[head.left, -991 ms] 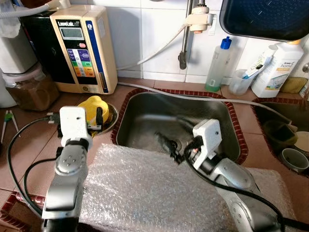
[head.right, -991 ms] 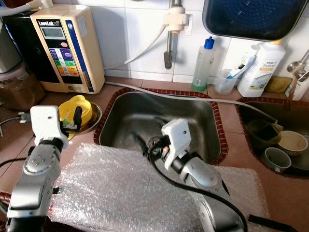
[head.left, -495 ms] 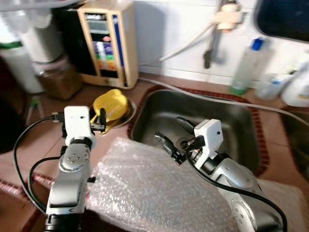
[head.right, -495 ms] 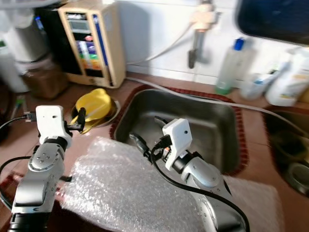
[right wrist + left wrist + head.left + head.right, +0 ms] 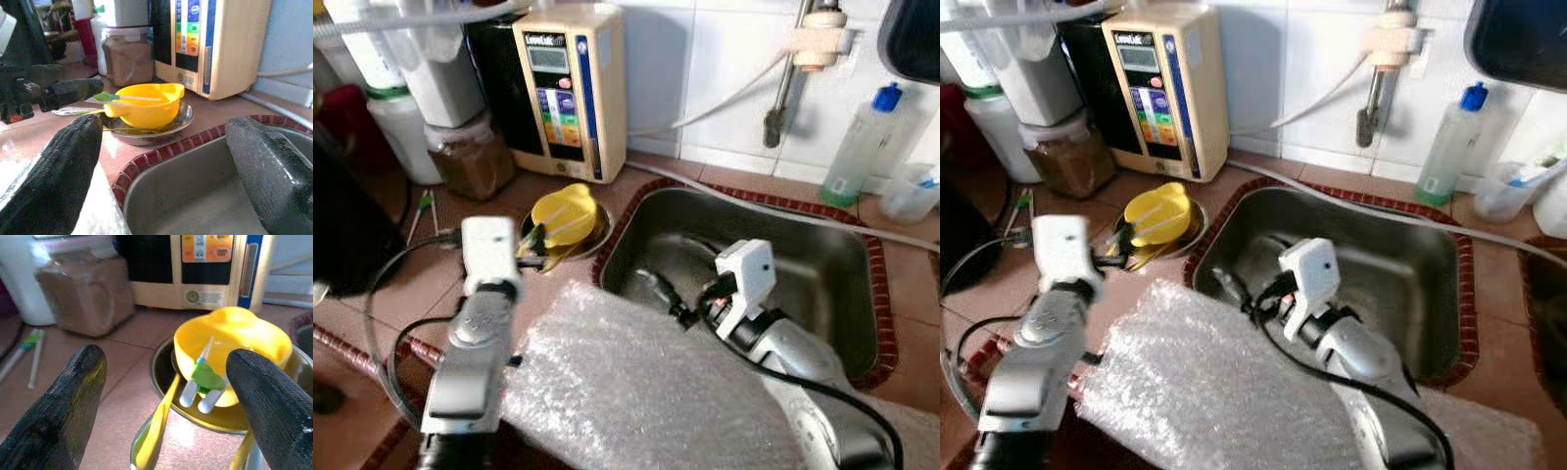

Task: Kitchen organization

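On the tiled table (image 5: 391,284), the head views show a yellow bowl (image 5: 564,212) sitting in a steel dish (image 5: 597,227) beside the empty sink (image 5: 822,284); nothing looks sorted yet. The camera has swung left since a second ago, and the things themselves lie as before. In the left wrist view, the left gripper (image 5: 166,396), fingers spread, faces the bowl and its utensils (image 5: 198,382). In the right wrist view, the right gripper (image 5: 166,161) hovers open over the sink edge.

My tiled worktop (image 5: 406,284) carries a steel dish (image 5: 596,224) beside the sink (image 5: 822,264), a water ionizer (image 5: 570,90), a brown-filled jar (image 5: 470,157) and bubble wrap (image 5: 636,392).
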